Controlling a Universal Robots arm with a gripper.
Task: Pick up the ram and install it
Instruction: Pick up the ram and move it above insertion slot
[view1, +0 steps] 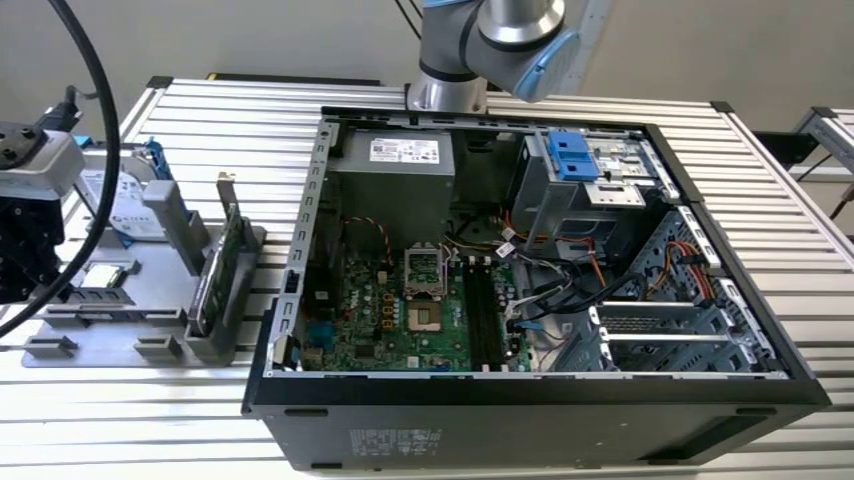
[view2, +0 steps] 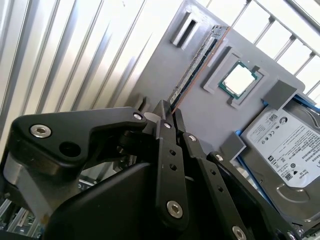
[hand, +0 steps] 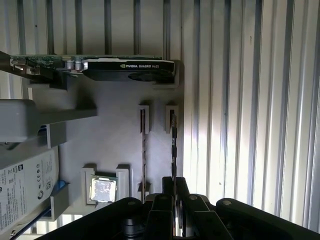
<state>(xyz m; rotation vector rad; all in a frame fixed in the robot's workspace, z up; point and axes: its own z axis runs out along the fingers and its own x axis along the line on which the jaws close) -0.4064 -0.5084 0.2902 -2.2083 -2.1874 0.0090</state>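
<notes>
Robotics lab, slatted aluminium bench (view1: 200, 110), opened computer case (view1: 534, 432), parts fixture (view1: 96, 345)

Bare table slats (hand: 250, 100) lie open along the holder plate's (hand: 115, 140) outer edge, just beside the ram (hand: 173, 145) pinched on edge by the gripper (hand: 174, 181); inward on the plate, a processor (hand: 103, 190), hard drive (hand: 25, 185) and upright graphics card (hand: 125, 67) hem it in, while the open computer case (view1: 534, 420) takes the table's middle

ram (hand: 173, 145) in gripper, near processor (hand: 103, 190)
</notes>
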